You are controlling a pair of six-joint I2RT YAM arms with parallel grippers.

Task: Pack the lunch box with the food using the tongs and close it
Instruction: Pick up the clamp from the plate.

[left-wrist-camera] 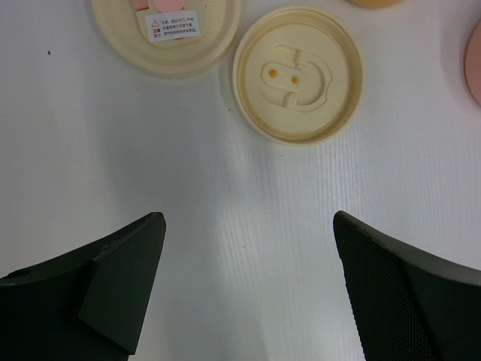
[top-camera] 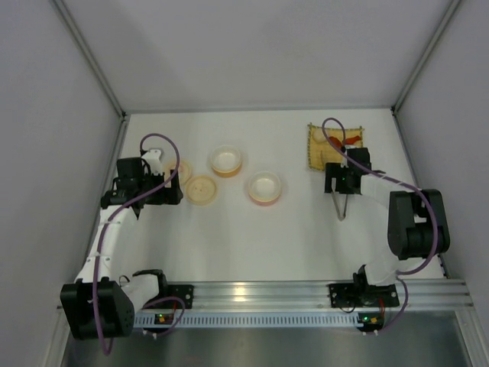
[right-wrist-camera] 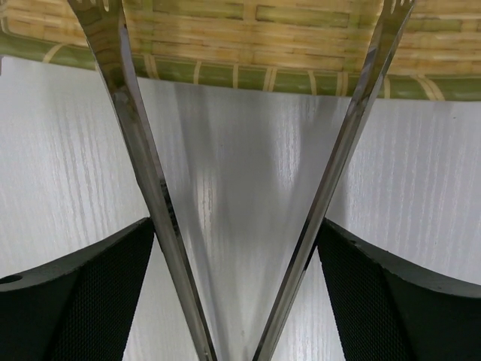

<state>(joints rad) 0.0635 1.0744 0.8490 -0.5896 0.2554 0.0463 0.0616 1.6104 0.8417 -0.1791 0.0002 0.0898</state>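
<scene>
Right gripper [right-wrist-camera: 234,229] straddles tongs [right-wrist-camera: 143,173], pads touching outer sides of both arms. Tongs spread wide, tips empty, reaching edge of bamboo mat [right-wrist-camera: 255,45]. Food [top-camera: 348,141] lies on mat at far right, just beyond tips.

Judgement: squeeze lightly, keep V partly open, lift level.

Left gripper [left-wrist-camera: 248,226] gapes wide over table [left-wrist-camera: 60,150], near cream lids [left-wrist-camera: 297,74]. Round containers [top-camera: 264,187] sit mid-table, well apart from food. Path between looks unobstructed.
</scene>
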